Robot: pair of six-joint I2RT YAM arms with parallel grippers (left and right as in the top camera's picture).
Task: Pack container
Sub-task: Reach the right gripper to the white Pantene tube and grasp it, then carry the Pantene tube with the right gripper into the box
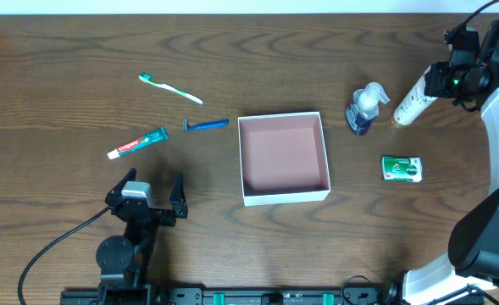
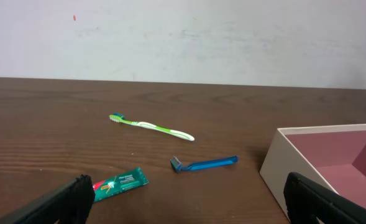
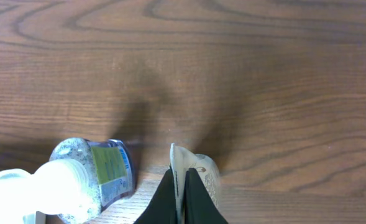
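Note:
The container, a lidless white box with a pink-brown inside, stands in the middle of the table with nothing in it; its left wall shows in the left wrist view. At the far right, my right gripper is shut on the flat crimped end of a white tube that stands tilted with its cap on the table. My left gripper is open near the front left, with nothing between its fingers.
A toothbrush, a blue razor and a small toothpaste tube lie left of the box. A spray bottle stands just left of the white tube. A green packet lies right of the box.

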